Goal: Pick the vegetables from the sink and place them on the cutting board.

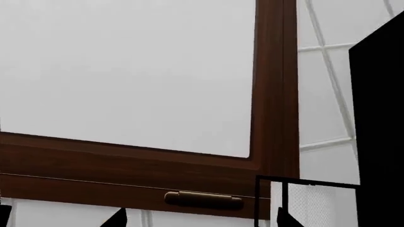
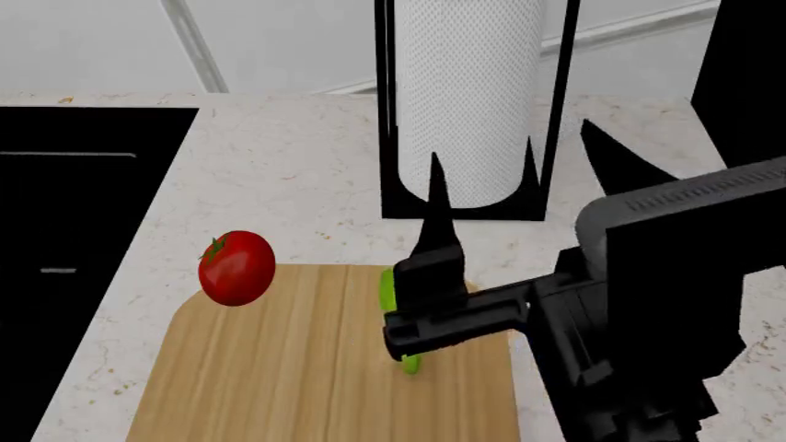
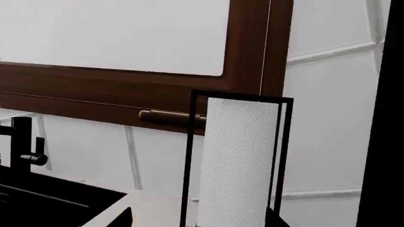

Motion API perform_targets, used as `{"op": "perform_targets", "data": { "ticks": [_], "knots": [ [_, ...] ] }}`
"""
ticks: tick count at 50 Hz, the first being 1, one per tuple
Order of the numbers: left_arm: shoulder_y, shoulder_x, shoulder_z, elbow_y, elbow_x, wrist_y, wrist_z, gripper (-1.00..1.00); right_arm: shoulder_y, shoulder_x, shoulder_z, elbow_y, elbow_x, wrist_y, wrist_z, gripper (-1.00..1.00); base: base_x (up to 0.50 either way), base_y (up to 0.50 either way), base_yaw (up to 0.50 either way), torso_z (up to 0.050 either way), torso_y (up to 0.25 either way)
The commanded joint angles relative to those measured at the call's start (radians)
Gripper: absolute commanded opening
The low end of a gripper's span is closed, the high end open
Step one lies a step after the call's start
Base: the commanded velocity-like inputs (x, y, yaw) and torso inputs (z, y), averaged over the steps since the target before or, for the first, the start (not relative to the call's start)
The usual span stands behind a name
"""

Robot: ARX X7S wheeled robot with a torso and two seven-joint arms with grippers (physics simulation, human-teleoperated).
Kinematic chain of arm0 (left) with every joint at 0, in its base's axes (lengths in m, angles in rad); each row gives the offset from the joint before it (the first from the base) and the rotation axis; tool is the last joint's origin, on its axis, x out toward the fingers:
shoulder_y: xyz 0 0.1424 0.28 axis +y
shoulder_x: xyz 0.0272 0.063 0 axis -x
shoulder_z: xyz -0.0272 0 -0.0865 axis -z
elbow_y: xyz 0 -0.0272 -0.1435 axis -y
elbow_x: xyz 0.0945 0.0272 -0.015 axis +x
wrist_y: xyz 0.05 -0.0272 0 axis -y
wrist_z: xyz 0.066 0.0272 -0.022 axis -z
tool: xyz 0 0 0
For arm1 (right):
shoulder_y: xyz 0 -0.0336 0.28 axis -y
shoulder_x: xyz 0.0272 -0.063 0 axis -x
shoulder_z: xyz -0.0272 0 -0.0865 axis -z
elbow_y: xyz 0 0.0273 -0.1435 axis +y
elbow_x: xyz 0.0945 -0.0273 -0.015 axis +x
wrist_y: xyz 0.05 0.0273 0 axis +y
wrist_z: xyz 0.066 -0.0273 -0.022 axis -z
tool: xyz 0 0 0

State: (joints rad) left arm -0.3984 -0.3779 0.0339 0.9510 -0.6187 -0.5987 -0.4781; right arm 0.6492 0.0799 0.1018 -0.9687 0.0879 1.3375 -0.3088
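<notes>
The red tomato [image 2: 236, 267] rests on the far left corner of the wooden cutting board [image 2: 283, 368]. A light-green vegetable [image 2: 388, 285] lies on the board's right side, mostly hidden behind my right gripper [image 2: 509, 140]. That gripper hovers above it, open and empty, its fingers pointing toward the paper towel roll [image 2: 467, 101]. In the right wrist view the right gripper [image 3: 198, 220] shows only two spread tips. My left gripper [image 1: 200, 222] is open too, facing the window. The black sink [image 2: 74, 129] sits left of the board, and its faucet [image 3: 22, 142] shows in the right wrist view.
A paper towel roll in a black wire holder [image 3: 237, 161] stands on the speckled counter [image 2: 283, 166] behind the board. A brown window frame with a handle [image 1: 203, 199] runs along the back wall. A tall black block [image 2: 743, 74] stands at the far right.
</notes>
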Motion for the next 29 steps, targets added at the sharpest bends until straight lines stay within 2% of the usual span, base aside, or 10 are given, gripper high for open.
{"op": "perform_targets", "data": {
  "ticks": [1, 4, 7, 13, 17, 20, 23, 29],
  "knots": [
    [0.024, -0.149, 0.018, 0.095, -0.123, 0.153, -0.146, 1.0, -0.078, 0.265, 0.149, -0.077, 0.895, -0.186, 0.694, 1.0, 0.0, 0.0, 0.0, 0.0, 0.0],
    [0.021, -0.257, 0.077, 0.095, -0.155, 0.256, -0.24, 1.0, -0.108, 0.358, 0.115, -0.078, 0.988, -0.317, 0.814, 1.0, 0.0, 0.0, 0.0, 0.0, 0.0],
    [0.015, -0.321, 0.12, 0.095, -0.168, 0.323, -0.301, 1.0, -0.13, 0.466, 0.048, -0.078, 1.042, -0.464, 0.919, 1.0, 0.0, 0.0, 0.0, 0.0, 0.0],
    [-0.013, -0.443, 0.218, 0.095, -0.176, 0.454, -0.411, 1.0, -0.132, 0.699, -0.183, -0.078, 1.036, -0.779, 1.083, 1.0, 0.0, 0.0, 0.0, 0.0, 0.0],
    [-0.049, -0.559, 0.32, 0.095, -0.168, 0.584, -0.504, 1.0, -0.086, 0.863, -0.381, -0.078, 0.994, -1.006, 1.186, 1.0, 0.0, 0.0, 0.0, 0.0, 0.0],
    [-0.087, -0.645, 0.409, 0.095, -0.146, 0.676, -0.573, 1.0, 0.01, 1.001, -0.604, -0.078, 0.938, -1.2, 1.278, 1.0, 0.0, 0.0, 0.0, 0.0, 0.0],
    [-0.142, -0.711, 0.507, 0.095, -0.116, 0.743, -0.63, 1.0, 0.167, 1.094, -0.85, -0.078, 0.899, -1.33, 1.357, 1.0, 0.0, 0.0, 0.0, 0.0, 0.0],
    [-0.295, -0.838, 0.728, 0.096, -0.073, 0.884, -0.746, 1.0, 0.394, 1.159, -1.157, -0.078, 0.855, -1.451, 1.436, 1.0, 0.0, 0.0, 0.0, 0.0, 0.0]
  ]
}}
